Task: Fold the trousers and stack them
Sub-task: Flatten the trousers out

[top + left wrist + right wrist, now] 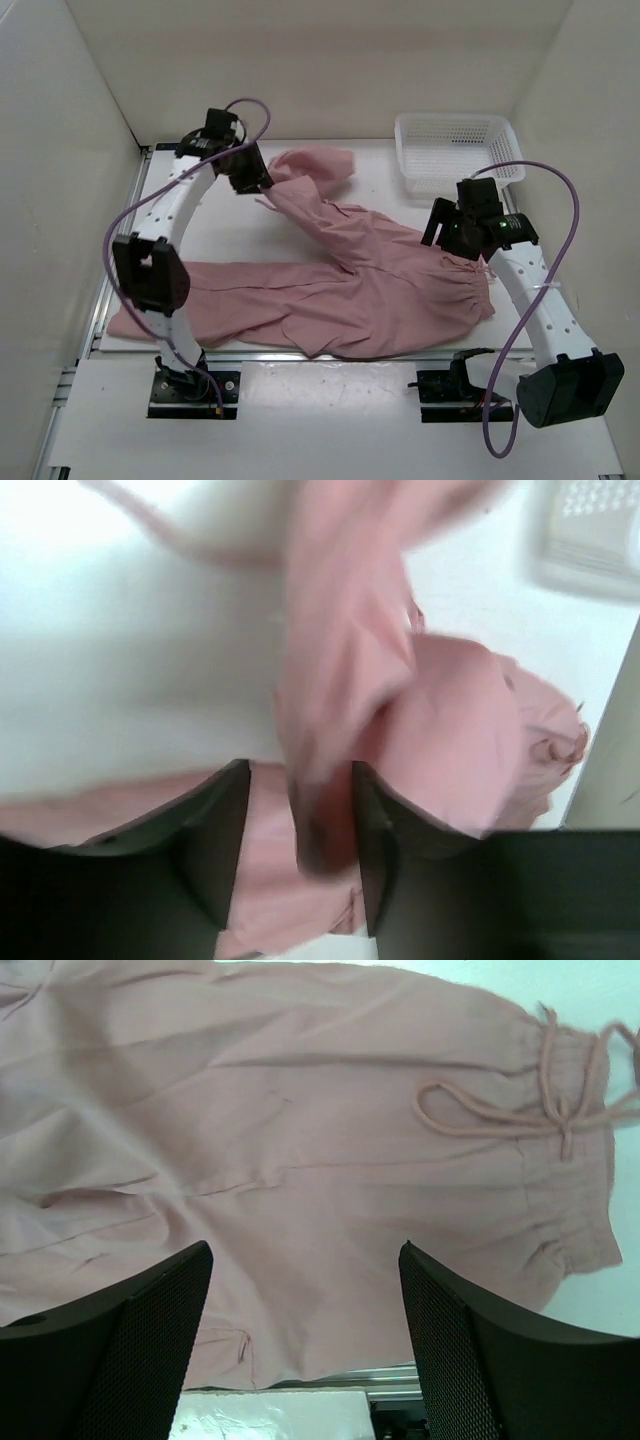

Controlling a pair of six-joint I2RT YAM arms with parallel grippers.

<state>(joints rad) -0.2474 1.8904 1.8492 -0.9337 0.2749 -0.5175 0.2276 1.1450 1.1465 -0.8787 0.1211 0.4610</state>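
The dusty-pink trousers point(370, 290) lie across the white table, waist at the right and one leg stretched flat along the front to the left. The other leg point(310, 200) is lifted and bunched toward the back. My left gripper point(258, 188) is opening and letting go of a fold of this leg; in the left wrist view the cloth point(330, 730) hangs down between the jaws of the gripper point(300, 780). My right gripper point(440, 232) hovers open over the waist. In the right wrist view the gripper point(305, 1255) is wide open above the cloth point(300, 1140), with the drawstring point(500, 1120) to the right.
A white plastic basket point(455, 150) stands at the back right; its corner shows in the left wrist view point(590, 540). White walls close in the table on three sides. A metal rail point(330, 355) runs along the table's front edge.
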